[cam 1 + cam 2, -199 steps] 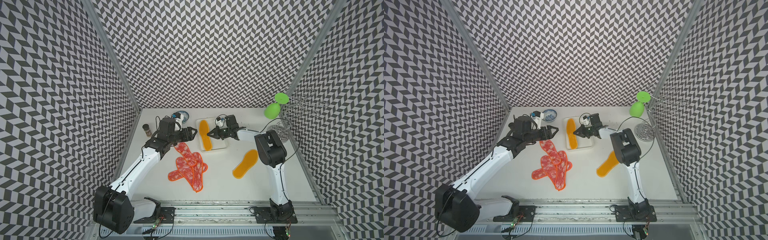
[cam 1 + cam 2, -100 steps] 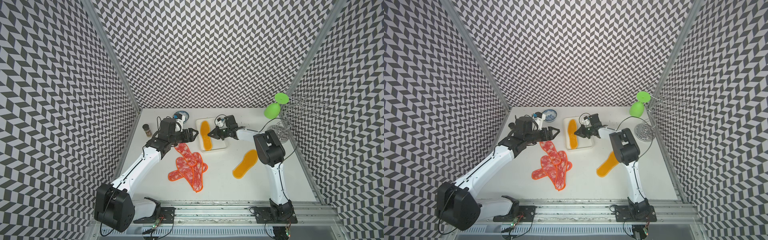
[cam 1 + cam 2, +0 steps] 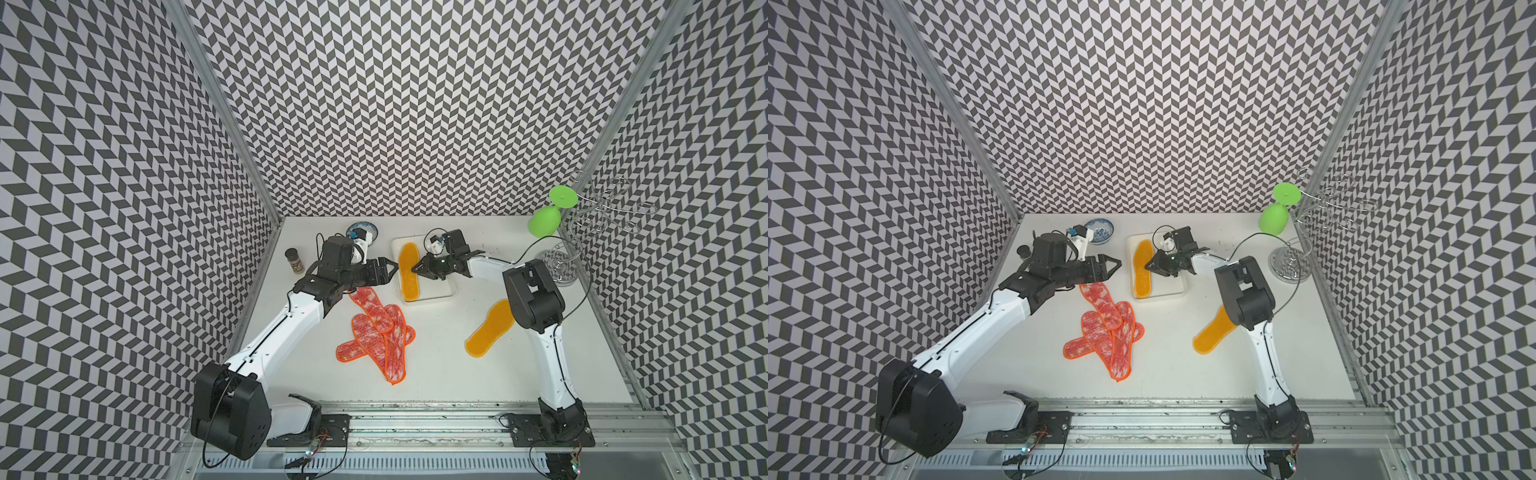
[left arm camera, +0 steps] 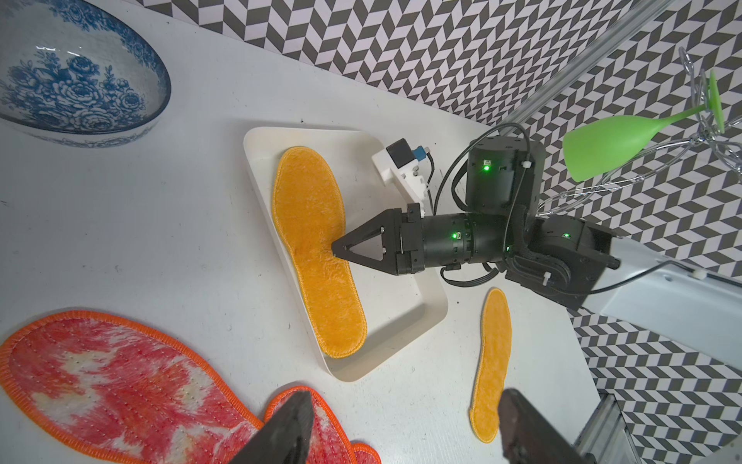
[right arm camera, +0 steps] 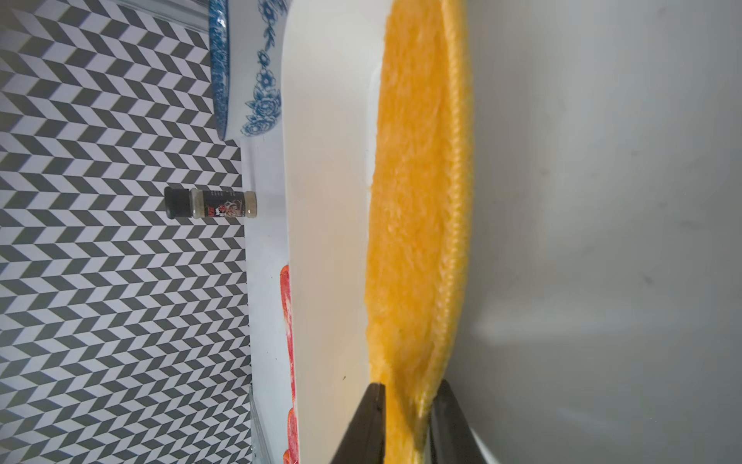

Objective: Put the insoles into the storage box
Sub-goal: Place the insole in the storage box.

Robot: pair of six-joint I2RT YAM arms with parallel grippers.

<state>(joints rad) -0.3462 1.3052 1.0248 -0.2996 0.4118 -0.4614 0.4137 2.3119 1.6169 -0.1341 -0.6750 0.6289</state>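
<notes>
On the white table (image 3: 436, 374), a shallow white box (image 3: 440, 293) (image 3: 1167, 291) (image 4: 401, 349) (image 5: 329, 201) holds one yellow insole (image 3: 408, 270) (image 3: 1143, 266) (image 4: 317, 241) (image 5: 413, 201). It lies flat along the side of the box nearer the left arm. The right gripper (image 3: 415, 269) (image 3: 1147, 266) (image 4: 335, 250) (image 5: 407, 422) reaches into the box, its tip at the insole's edge near mid-length. In the right wrist view its two black fingers (image 5: 373, 422) sit close on either side of the stitched edge. Whether they pinch it or only flank it cannot be told. The left gripper (image 3: 392, 271) (image 3: 1119, 262) (image 4: 403, 397) hovers just beside the box, above the end of one red insole, jaws wide and holding nothing. Four mottled red insoles (image 3: 382, 332) (image 3: 1108, 328) (image 4: 100, 381) with orange edging overlap in a loose heap on the table, near the box. A second yellow insole (image 3: 490, 330) (image 3: 1214, 334) (image 4: 492, 361) lies alone on the table beside the right arm. A blue-and-white floral bowl (image 3: 1100, 230) (image 4: 80, 80) (image 5: 241, 80) stands at the back. A spice jar (image 3: 294, 261) (image 5: 210, 203) stands upright by the left wall, and the red and white print on its dark label is too small to read. A green glass (image 3: 544, 220) (image 4: 618, 140) hangs upside down from a wire rack (image 3: 561, 266) in the far right corner.
</notes>
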